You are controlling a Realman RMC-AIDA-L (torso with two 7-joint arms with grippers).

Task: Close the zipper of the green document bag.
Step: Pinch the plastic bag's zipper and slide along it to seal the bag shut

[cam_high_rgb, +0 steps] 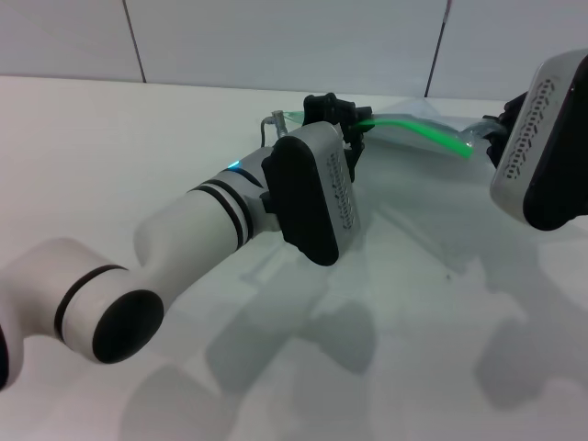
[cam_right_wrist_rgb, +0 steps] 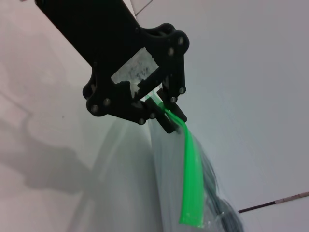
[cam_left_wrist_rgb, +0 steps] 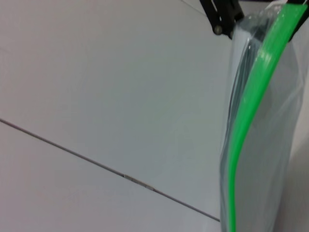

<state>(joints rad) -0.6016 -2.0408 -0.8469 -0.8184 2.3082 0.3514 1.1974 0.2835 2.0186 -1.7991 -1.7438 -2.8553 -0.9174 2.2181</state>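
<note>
The green document bag [cam_high_rgb: 415, 114] hangs stretched between my two grippers above the white table, far centre-right in the head view. Its zipper [cam_high_rgb: 423, 134] arcs as a bright green strip along the top edge. My left gripper [cam_high_rgb: 352, 124] is shut on the zipper's left end, and the right wrist view shows its black fingers [cam_right_wrist_rgb: 166, 123] pinching the zipper [cam_right_wrist_rgb: 190, 179]. My right gripper [cam_high_rgb: 491, 138] sits at the strip's right end. In the left wrist view the zipper [cam_left_wrist_rgb: 251, 106] runs along the bag [cam_left_wrist_rgb: 275, 159] up to that gripper [cam_left_wrist_rgb: 227, 17]. I cannot make out the slider tab.
The white table [cam_high_rgb: 138, 147] spreads around the bag with a panelled wall behind it. My left forearm [cam_high_rgb: 211, 230] lies across the middle of the head view. The right arm's grey housing [cam_high_rgb: 542, 147] fills the right edge.
</note>
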